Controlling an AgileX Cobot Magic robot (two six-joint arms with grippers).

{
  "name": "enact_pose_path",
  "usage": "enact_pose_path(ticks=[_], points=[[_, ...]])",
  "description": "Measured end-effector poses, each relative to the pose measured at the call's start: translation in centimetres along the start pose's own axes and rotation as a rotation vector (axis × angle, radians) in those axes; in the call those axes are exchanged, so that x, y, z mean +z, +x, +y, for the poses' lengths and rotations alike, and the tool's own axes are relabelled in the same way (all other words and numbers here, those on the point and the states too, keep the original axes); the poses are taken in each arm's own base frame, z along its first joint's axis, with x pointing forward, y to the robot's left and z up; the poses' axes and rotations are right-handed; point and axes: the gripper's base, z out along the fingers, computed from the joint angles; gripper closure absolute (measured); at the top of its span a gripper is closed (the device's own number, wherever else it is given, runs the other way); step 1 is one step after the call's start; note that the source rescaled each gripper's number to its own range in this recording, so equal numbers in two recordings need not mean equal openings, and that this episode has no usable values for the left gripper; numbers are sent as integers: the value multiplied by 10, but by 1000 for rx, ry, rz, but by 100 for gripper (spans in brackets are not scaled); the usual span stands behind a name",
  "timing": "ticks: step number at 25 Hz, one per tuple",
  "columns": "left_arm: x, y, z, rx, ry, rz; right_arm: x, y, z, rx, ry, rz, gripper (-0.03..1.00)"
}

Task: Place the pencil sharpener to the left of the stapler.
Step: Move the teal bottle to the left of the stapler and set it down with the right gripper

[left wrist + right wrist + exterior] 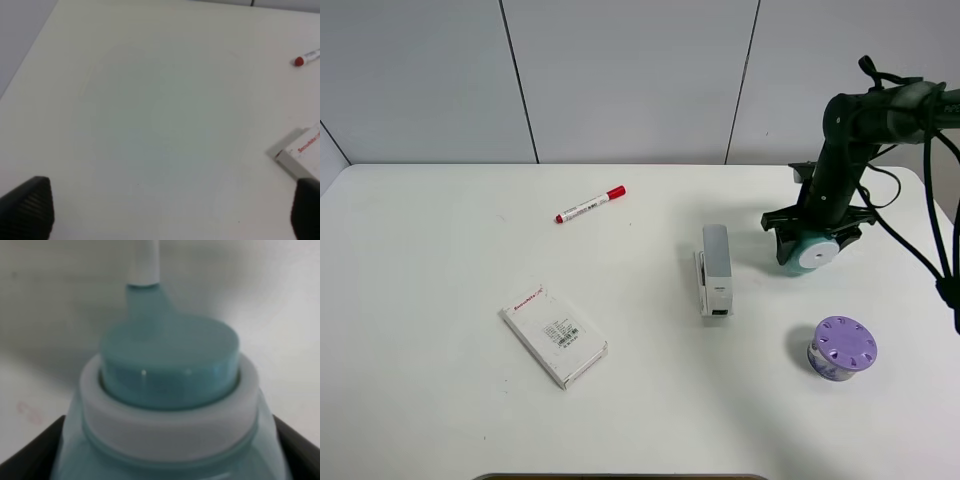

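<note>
The teal pencil sharpener is right of the stapler, its flat white round face turned up toward the exterior high camera. My right gripper comes down over it, a black finger on each side. In the right wrist view the sharpener fills the frame, with the dark fingers pressed against its sides. The slim grey and white stapler lies lengthwise near the table's middle, a short gap left of the sharpener. My left gripper hovers open over bare table, and it does not show in the exterior high view.
A purple round container with a dotted lid stands in front of the sharpener. A white flat box with red print lies front left, and its corner shows in the left wrist view. A red-capped marker lies at the back.
</note>
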Motion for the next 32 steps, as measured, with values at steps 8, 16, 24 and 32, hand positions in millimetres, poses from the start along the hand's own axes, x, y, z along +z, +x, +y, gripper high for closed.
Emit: enact_pose_path(ticks=[8, 16, 24, 32], points=[[0, 0, 0, 0, 0, 0, -50, 6, 1, -2, 2, -124, 97], [0, 0, 0, 0, 0, 0, -102, 19, 7, -3, -54, -255, 97], [0, 0, 0, 0, 0, 0, -129, 31, 44, -118, -90, -324, 97], [0, 0, 0, 0, 0, 0, -130, 42, 108, -288, -120, -336, 97]])
